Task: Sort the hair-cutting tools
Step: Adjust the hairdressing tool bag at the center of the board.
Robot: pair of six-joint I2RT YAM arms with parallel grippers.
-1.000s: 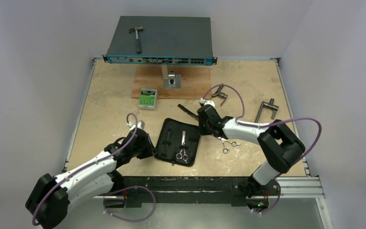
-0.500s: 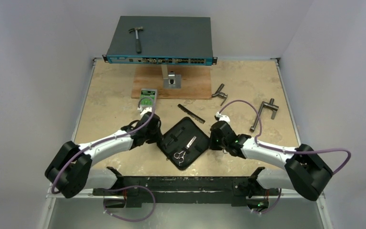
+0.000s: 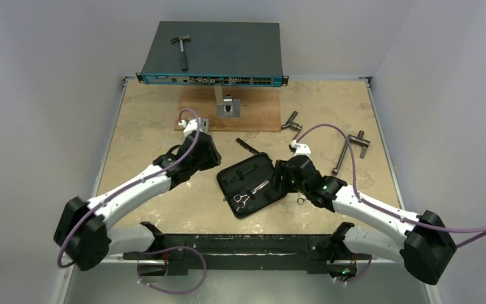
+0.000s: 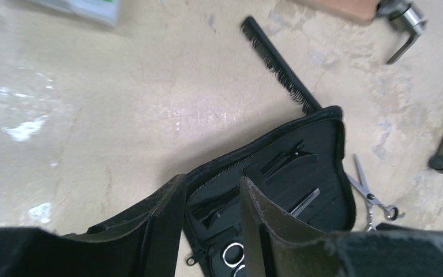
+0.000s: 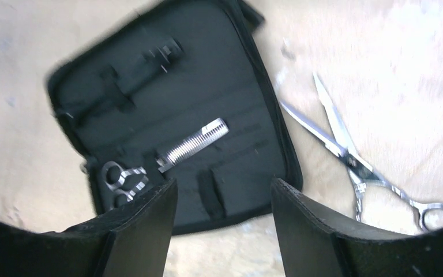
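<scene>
A: Which step was in hand?
B: Packing. One pair of scissors point(image 5: 128, 178) already sat in the open black case point(image 5: 231, 69), directly beneath the right end effector point(image 5: 222, 193), whose fingers stood spread with nothing between them. The second scissors point(image 5: 352, 161) lay loose on the bench point(image 5: 409, 69), just to its right.
A: And the left end effector point(image 4: 212, 187)?
B: Partly spread, empty, above the bench, off the case's far-left side; the comb point(image 4: 277, 66) lay well ahead of it. The next move, I judged, called for lowering both end effectors to the case's left and right edges
</scene>
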